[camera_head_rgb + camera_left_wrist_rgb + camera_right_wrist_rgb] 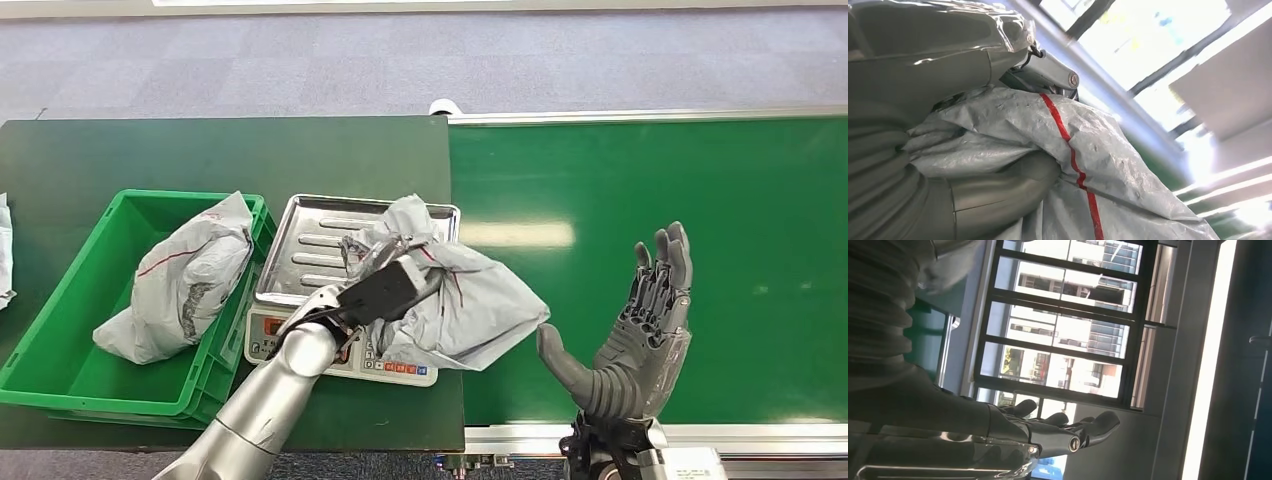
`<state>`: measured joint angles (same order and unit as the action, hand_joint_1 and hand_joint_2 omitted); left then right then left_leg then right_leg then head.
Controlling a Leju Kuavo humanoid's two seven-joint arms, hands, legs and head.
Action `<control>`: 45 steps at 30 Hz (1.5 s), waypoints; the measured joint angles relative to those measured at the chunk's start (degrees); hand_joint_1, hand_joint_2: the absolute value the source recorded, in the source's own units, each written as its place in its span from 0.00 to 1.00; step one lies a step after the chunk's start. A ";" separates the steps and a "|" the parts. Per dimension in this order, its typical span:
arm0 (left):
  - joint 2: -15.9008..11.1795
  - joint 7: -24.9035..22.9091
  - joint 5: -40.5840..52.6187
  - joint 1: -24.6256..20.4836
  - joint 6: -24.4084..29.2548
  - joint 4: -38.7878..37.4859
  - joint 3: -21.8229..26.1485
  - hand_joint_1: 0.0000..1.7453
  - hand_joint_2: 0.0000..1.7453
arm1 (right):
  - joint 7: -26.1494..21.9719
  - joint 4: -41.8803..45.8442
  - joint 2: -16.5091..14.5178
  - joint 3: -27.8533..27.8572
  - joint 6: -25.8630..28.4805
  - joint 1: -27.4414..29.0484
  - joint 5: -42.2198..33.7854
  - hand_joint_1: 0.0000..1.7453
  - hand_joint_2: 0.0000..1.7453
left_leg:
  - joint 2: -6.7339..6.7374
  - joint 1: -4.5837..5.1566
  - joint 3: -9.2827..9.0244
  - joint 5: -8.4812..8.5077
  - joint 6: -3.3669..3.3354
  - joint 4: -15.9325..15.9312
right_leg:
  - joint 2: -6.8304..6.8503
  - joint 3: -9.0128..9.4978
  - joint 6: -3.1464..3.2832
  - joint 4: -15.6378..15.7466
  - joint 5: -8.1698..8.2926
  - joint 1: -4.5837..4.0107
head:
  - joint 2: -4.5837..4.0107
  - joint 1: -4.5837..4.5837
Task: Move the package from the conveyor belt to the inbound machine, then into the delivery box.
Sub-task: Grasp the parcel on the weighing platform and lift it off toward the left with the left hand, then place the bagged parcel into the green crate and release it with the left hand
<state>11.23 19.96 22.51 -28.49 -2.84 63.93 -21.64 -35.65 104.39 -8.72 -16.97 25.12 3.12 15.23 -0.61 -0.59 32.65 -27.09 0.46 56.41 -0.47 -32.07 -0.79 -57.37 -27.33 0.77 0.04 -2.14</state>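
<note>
A crumpled grey package (455, 290) with red lines is held over the steel tray of the inbound machine (300, 245), a scale with a button panel. My left hand (385, 285) grips the package from the near left side; in the left wrist view the grey wrap (1088, 145) fills the space between thumb and fingers. My right hand (640, 335) is held over the green conveyor belt (700, 200) to the right of the package, palm up, fingers apart, holding nothing; its fingers (1068, 427) point toward windows in the right wrist view.
A green delivery box (70, 310) stands left of the scale and holds another grey package (185, 280). A dark green table (200, 150) carries box and scale. The edge of a white bag (5, 250) lies at the far left.
</note>
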 joint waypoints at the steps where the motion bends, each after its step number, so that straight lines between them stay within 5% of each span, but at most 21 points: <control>1: -0.40 1.81 -1.13 1.30 2.49 3.78 0.47 1.00 1.00 | -0.14 -0.01 0.02 0.05 -0.16 0.27 -0.61 0.00 1.00 | 0.01 -0.01 0.01 -0.01 0.01 0.00 | -0.01 -0.02 0.00 0.00 0.00 -0.01 | 0.00 0.00; 8: -5.43 6.47 5.73 7.67 21.88 28.63 3.73 1.00 1.00 | -0.86 -0.27 -0.04 1.31 -2.25 2.46 -3.13 0.00 1.00 | 0.00 -0.05 0.08 -0.03 0.04 -0.03 | 0.00 -0.08 0.06 0.00 -0.08 -0.05 | 0.00 0.00; 14: -8.75 7.93 6.84 9.03 35.20 37.28 10.57 1.00 1.00 | -0.44 -1.38 -0.46 2.42 -3.69 3.10 -3.23 0.00 1.00 | 0.01 -0.04 0.05 -0.02 0.04 -0.04 | 0.00 -0.04 0.07 0.00 -0.07 -0.05 | 0.00 0.02; 17: -10.56 5.19 7.36 8.47 37.66 37.66 16.08 1.00 1.00 | -0.27 -2.15 -0.62 2.72 -3.92 3.03 -3.38 0.00 1.00 | 0.01 -0.05 0.02 -0.02 0.04 -0.04 | 0.00 -0.03 0.07 0.00 -0.07 -0.05 | 0.00 0.01; 22: -12.46 1.72 6.05 7.38 36.10 35.72 21.10 1.00 1.00 | -0.16 -2.79 -0.64 2.86 -4.09 2.94 -3.60 0.00 1.00 | 0.02 -0.05 0.00 -0.01 0.05 -0.04 | -0.01 -0.04 0.08 -0.01 -0.07 -0.05 | 0.00 0.03; 27: -18.11 1.53 6.01 3.24 34.12 19.48 34.21 1.00 1.00 | -0.27 -4.90 -0.64 3.14 -4.23 2.69 -4.25 0.00 1.00 | 0.21 -0.12 0.01 -0.01 0.07 -0.04 | -0.16 -0.09 0.11 -0.05 -0.06 -0.12 | -0.01 0.03; 32: -21.40 -5.44 16.12 -0.16 36.15 7.67 37.00 1.00 1.00 | -0.28 -6.46 -0.65 3.01 -4.10 1.44 -4.45 0.00 1.00 | 0.22 -0.10 0.02 -0.02 0.07 -0.04 | -0.19 -0.11 0.11 -0.05 -0.05 -0.11 | 0.00 0.03; 40: -24.58 -8.82 21.28 -4.01 36.71 -6.28 38.53 0.98 1.00 | -0.05 -8.24 -0.69 2.89 -3.85 0.33 -4.46 0.00 1.00 | 0.21 -0.12 0.02 -0.01 0.08 -0.04 | -0.19 -0.12 0.12 -0.05 -0.05 -0.12 | 0.00 0.03; 41: -24.83 -10.85 23.08 -4.51 35.72 -7.67 38.50 0.94 1.00 | 0.18 -8.39 -0.70 2.88 -3.76 0.23 -4.40 0.00 1.00 | 0.22 -0.12 0.02 -0.01 0.08 -0.04 | -0.19 -0.13 0.12 -0.05 -0.05 -0.12 | 0.00 0.03; 42: -25.07 -13.11 25.07 -5.08 34.33 -9.24 38.46 0.79 1.00 | 0.48 -8.53 -0.71 2.89 -3.66 0.11 -4.31 0.00 1.00 | 0.22 -0.12 0.02 -0.01 0.08 -0.04 | -0.19 -0.14 0.12 -0.05 -0.05 -0.12 | 0.00 0.03; 45: -25.49 -18.07 29.39 -6.83 29.29 -14.04 38.27 0.10 1.00 | 1.56 -8.87 -0.71 2.98 -3.23 -0.22 -3.72 0.00 1.00 | 0.21 -0.12 0.02 -0.01 0.07 -0.03 | -0.18 -0.14 0.12 -0.05 -0.05 -0.12 | 0.00 0.03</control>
<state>-14.26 1.89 51.89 -35.32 26.45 49.89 16.63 -34.10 95.52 -9.42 -13.99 21.90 2.90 11.51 -0.39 -0.71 32.67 -27.10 0.53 56.38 -0.66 -32.21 -0.67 -57.42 -27.38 0.65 0.04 -2.10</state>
